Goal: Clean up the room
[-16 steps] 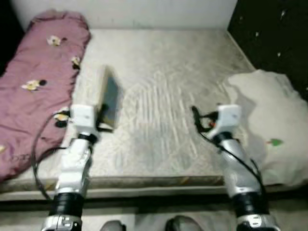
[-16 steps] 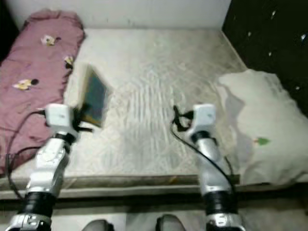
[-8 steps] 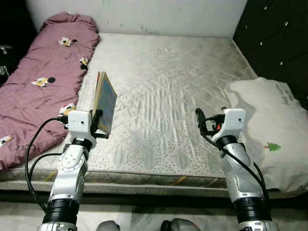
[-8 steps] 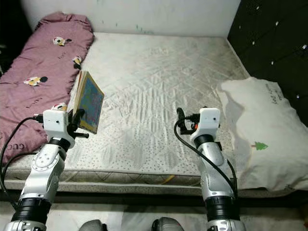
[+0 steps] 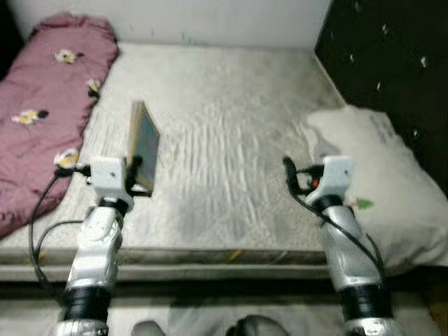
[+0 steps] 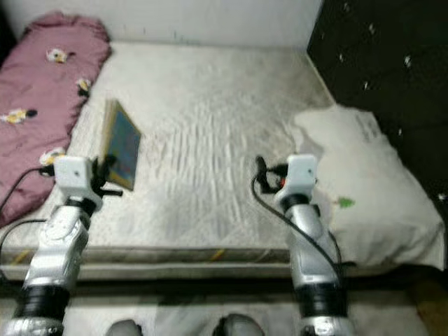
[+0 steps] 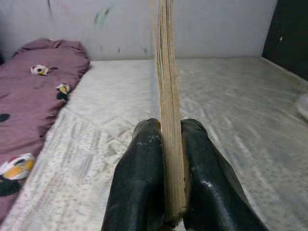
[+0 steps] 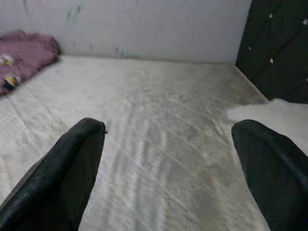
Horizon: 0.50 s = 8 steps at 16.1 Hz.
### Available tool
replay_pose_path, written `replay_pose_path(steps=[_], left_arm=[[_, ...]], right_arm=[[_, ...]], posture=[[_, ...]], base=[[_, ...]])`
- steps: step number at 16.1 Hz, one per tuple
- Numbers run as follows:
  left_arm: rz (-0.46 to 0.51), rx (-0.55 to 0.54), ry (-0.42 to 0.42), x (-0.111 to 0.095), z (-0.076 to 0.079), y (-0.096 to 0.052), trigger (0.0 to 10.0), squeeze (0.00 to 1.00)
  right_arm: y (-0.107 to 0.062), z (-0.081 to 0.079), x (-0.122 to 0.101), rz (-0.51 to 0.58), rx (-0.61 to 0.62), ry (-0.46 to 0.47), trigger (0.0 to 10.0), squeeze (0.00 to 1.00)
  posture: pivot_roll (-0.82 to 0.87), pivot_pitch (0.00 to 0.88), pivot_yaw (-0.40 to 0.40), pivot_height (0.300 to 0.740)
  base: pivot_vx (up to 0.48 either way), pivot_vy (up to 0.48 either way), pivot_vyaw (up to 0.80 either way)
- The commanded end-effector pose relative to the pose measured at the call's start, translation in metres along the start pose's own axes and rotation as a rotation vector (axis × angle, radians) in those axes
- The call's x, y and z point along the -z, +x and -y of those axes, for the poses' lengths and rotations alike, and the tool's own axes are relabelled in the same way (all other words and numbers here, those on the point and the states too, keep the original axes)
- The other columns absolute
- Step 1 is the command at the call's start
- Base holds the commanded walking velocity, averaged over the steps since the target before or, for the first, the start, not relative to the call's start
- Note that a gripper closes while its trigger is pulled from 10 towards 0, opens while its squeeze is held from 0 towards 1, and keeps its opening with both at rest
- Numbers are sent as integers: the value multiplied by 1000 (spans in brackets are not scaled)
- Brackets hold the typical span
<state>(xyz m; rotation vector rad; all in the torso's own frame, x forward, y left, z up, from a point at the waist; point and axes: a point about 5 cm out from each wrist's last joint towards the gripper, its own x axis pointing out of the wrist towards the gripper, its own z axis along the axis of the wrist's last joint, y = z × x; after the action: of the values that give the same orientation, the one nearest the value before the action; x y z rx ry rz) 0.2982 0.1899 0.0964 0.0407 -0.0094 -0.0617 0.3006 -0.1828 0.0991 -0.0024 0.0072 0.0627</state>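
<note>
Mattress (image 5: 231,119) shows quilted, matt cloth; the book (image 7: 168,120) shows a raw paper edge; black fingers (image 7: 139,192) look smooth, faintly glossy; pink quilt (image 5: 42,105) is soft printed fabric.

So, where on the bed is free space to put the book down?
The bare mattress middle, between the pink quilt and the white pillow, is free. The bed's sides are crowded. The left gripper holds the book.

We are seeing a pale quilted mattress (image 5: 231,126), a mauve quilt (image 5: 42,105) on the left dotted with small cartoon prints, a blue-covered book (image 5: 145,145) with tan page edges, and a white pillow (image 5: 378,189) showing a green tree mark.
</note>
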Motion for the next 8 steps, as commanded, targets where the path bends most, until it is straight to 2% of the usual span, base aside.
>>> replay_pose_path(steps=[1,6,7,8], left_arm=[[58,20,12,-14,2,4,10000,0],[60,24,9,-14,4,6,10000,0],[63,19,-27,-14,4,6,10000,0],[71,43,-23,-15,5,6,10000,0]], right_arm=[[1,-2,-3,13,-6,5,10000,0],[3,-3,-3,12,-13,-3,10000,0],[3,-2,-4,12,-13,-7,10000,0],[4,-2,-4,13,-16,-10,10000,0]], posture=[[15,34,-32,740],[13,32,-34,740],[13,31,-34,740],[14,31,-35,740]], base=[[0,-319,0],[0,-319,0],[0,0,0],[0,0,0]])
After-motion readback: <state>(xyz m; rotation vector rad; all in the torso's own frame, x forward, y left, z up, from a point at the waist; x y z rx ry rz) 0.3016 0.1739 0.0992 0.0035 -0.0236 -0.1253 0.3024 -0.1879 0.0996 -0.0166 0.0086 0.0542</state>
